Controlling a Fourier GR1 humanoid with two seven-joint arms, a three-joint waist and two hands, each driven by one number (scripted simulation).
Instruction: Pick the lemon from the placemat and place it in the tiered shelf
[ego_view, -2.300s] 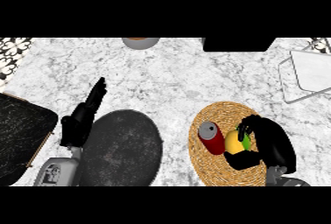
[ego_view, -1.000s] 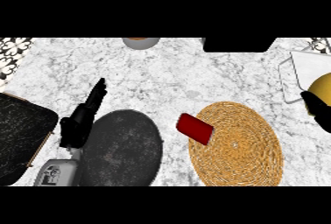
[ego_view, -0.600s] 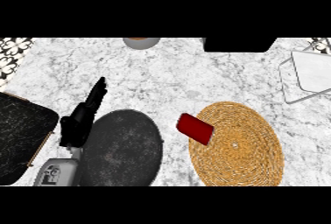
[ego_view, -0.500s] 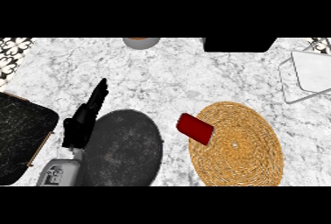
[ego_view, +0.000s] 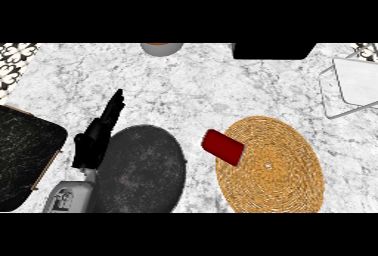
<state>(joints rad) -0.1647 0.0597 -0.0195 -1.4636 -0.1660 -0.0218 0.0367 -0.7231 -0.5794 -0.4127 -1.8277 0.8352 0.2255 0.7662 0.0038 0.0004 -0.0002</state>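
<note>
Left hand: at 9 o'clock of the view, fingers straight and pointing toward 12, holding nothing, resting at the left rim of a dark grey round plate.

Right hand: not visible.

Woven placemat: round, at 4 o'clock; a red object lies across its 10 o'clock edge.

Tiered shelf: wire-framed, at 2 o'clock at the right edge.

Lemon: not visible; whereabouts cannot be told.

Black marbled board: far left.

Grey cup: at 12.
</note>
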